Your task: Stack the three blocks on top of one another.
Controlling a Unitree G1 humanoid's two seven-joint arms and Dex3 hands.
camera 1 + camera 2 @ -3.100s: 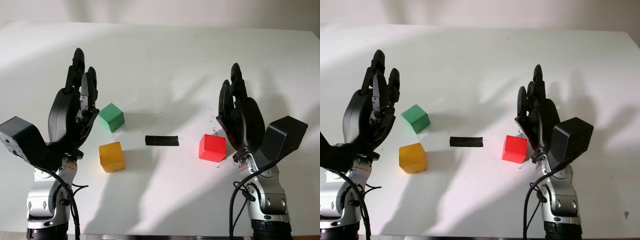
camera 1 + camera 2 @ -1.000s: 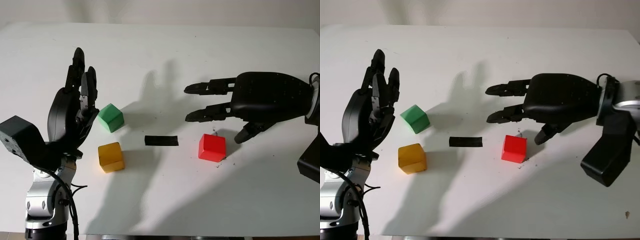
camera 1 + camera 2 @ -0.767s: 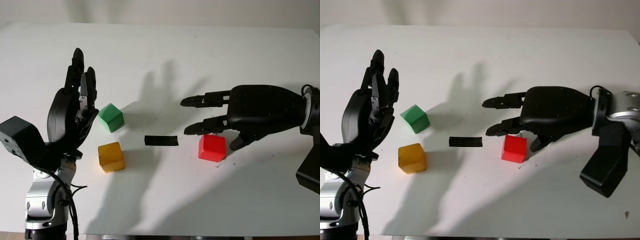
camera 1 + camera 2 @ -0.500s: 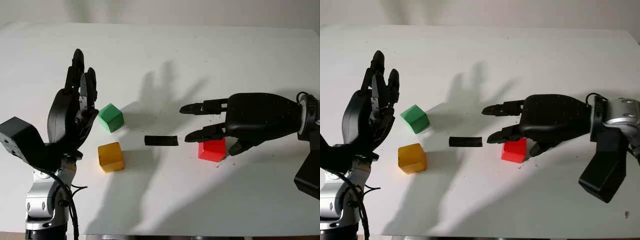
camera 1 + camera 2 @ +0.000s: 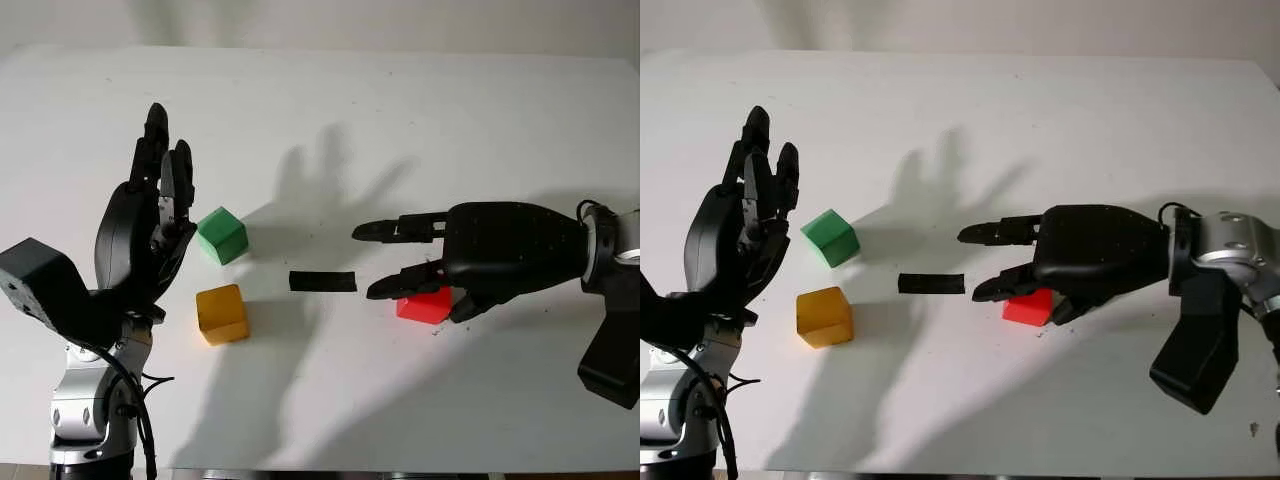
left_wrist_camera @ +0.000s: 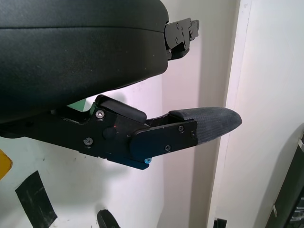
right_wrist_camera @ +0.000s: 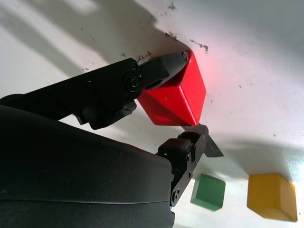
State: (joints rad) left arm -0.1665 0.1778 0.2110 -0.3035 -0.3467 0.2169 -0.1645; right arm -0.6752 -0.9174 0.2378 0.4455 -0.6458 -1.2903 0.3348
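Observation:
The red block [image 5: 428, 306] lies on the white table [image 5: 400, 120] right of centre, partly under my right hand [image 5: 412, 287]. That hand reaches in from the right, palm down and open, with two fingers [image 5: 385, 231] stretching left past the block and the thumb [image 5: 462, 306] at its right side. In the right wrist view one fingertip [image 7: 166, 64] sits against the red block [image 7: 178, 97]. The green block [image 5: 222, 235] and the yellow block [image 5: 222, 313] sit apart at the left. My left hand [image 5: 150, 220] stays raised upright beside them, open.
A black tape strip [image 5: 323, 281] lies flat between the yellow and red blocks. Dark specks mark the table around the red block. The far half of the table is bare white surface.
My right hand has swung in from the right and sunk lower over the red block, hiding more of it. The left hand and all three blocks have stayed where they were.

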